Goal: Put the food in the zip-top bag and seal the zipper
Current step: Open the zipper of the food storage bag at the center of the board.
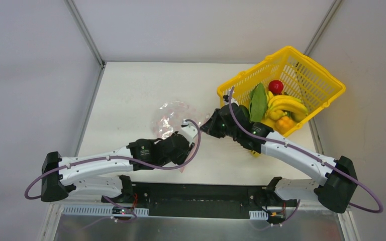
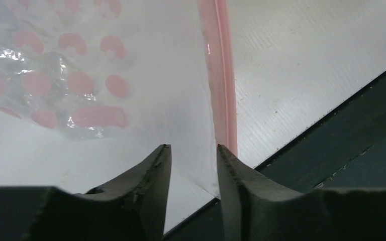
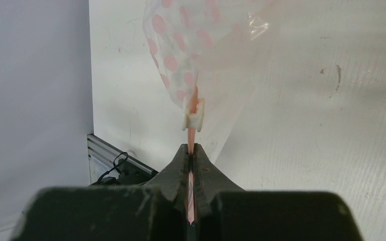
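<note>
The clear zip-top bag (image 1: pixel 170 116) with red marks lies mid-table, partly under my left arm. My left gripper (image 1: pixel 181 159) is open; in the left wrist view its jaws (image 2: pixel 193 146) straddle a clear corner of the bag (image 2: pixel 55 75), with the pink zipper (image 2: pixel 221 75) beside the right finger. My right gripper (image 1: pixel 203 128) is shut on the zipper strip (image 3: pixel 191 136), with a white slider (image 3: pixel 193 114) just past the fingertips (image 3: pixel 191 145). The food sits in the yellow basket: banana bunch (image 1: pixel 287 103), tomato (image 1: pixel 276 86), green piece (image 1: pixel 258 102), orange pepper (image 1: pixel 285 123).
The yellow mesh basket (image 1: pixel 311 80) stands tilted at the back right, close behind my right arm. Grey walls close in the table on the left, back and right. A black plate (image 1: pixel 196 193) runs along the near edge between the arm bases.
</note>
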`<control>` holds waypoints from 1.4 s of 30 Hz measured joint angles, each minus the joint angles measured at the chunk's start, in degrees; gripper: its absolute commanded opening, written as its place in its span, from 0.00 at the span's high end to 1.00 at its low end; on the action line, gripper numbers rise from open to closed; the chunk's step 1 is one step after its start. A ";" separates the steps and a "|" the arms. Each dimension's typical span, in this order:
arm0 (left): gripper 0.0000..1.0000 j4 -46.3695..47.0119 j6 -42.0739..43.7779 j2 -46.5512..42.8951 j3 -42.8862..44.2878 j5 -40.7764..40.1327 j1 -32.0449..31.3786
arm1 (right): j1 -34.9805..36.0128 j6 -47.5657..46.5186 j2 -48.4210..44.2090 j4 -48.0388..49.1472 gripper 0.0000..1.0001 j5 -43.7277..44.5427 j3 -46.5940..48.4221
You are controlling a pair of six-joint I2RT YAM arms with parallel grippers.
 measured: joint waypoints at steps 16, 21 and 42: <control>0.50 3.98 0.24 -0.24 -0.94 3.28 -0.02 | -0.02 0.00 0.00 -0.02 1.00 -0.11 0.00; 0.59 2.62 0.50 2.03 -0.94 2.71 -0.02 | 0.00 0.00 0.00 -0.02 1.00 -0.31 0.00; 0.59 2.43 1.05 2.43 -0.94 4.26 -0.02 | -0.02 -0.44 0.00 -1.16 1.00 -0.31 0.00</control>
